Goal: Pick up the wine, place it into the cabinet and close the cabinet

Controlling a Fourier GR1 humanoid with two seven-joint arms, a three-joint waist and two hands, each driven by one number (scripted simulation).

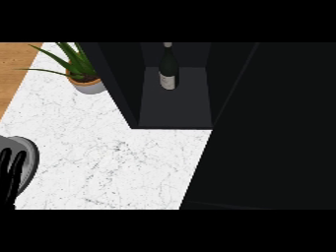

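"Looking down at the counter (112, 157), we find the wine (168, 69) already standing upright inside the cabinet (174, 110), towards the back of its dark floor. Which step are we at?"

"We judge the picking and placing done; only the closing is left. The broad dark panel at the right reads to us as the cabinet door (272, 128), swung open over the counter."

"And our hands?"

"Our left hand (2, 177) rests at the lower left edge, fingers straight and apart, pointing up, holding nothing. Our right hand shows nowhere."

"What does the next move call for?"

"We think a hand has to reach the door's free edge and push it round until it covers the opening. The bottle stands well inside, apart from the side walls, so we expect the door to pass without touching it. Flat fingers should do; no grasp seems needed."

"How do the surfaces look?"

"The cabinet is matt black, all flat square panels. The bottle is dark glass, slim at the neck, with a pale label low on its body. The counter is white marble with fine grey veins. At the back left stands a spiky green plant (72, 59) in a round pot (90, 84), and beyond the counter's edge we see warm wood grain (3, 74)."
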